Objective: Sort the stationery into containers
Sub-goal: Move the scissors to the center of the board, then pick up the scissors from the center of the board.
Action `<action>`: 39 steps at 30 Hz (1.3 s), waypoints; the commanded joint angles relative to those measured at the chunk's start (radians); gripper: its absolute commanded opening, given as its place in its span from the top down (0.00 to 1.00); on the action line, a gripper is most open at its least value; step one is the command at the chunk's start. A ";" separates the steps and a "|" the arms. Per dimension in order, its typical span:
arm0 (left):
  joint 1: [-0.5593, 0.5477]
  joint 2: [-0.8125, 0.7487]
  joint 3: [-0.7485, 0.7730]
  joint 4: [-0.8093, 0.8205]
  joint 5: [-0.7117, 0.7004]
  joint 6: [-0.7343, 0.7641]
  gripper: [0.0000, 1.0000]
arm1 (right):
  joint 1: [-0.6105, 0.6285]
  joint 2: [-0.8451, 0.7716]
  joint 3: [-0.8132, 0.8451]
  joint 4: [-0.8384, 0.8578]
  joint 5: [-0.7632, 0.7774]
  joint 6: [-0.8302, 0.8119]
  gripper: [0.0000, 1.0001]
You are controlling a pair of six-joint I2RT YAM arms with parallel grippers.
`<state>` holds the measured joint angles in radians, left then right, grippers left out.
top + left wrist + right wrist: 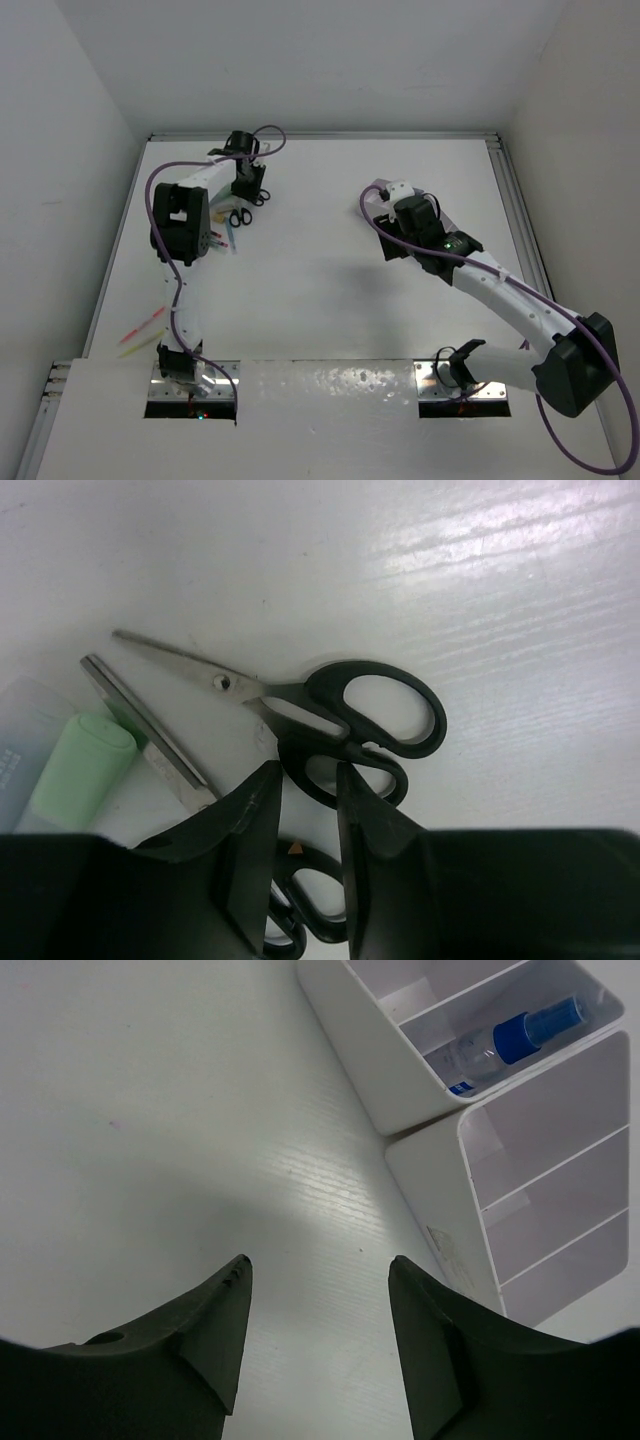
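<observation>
Black-handled scissors (372,712) lie on the white table (520,600), and a second pair (305,905) sits just beside them with blades crossing close by. The left gripper (305,780) is down at the handles. Its jaws are set narrow, with a slim gap between them and nothing seen clamped. The step in hand is judged to be the pick-up of one pair. The next move calls for a firm closure on a single handle loop that does not drag the neighbouring pair or the green marker (80,770) beside the blades. A carry across the table would follow. The right gripper (320,1270) stands wide and empty above bare table, near the organiser (440,1190), which has a blue-capped piece (520,1032) lying in one compartment. The left wrist view shows most closely how the scissors lie. Only the right wrist view shows the compartments. The top view alone shows coloured markers (140,335) near the left edge, blurred, with the organiser largely hidden under the right arm.
</observation>
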<state>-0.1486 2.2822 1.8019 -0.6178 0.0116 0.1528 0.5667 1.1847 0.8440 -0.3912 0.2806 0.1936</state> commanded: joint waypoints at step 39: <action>-0.206 -0.196 0.266 -0.378 0.335 0.266 1.00 | 0.199 0.151 0.033 0.642 -0.274 -0.703 0.38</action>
<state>-0.3210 2.1387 2.0399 -0.9276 0.2829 0.3840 0.7296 1.2819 0.8429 0.0769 0.0479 -0.3477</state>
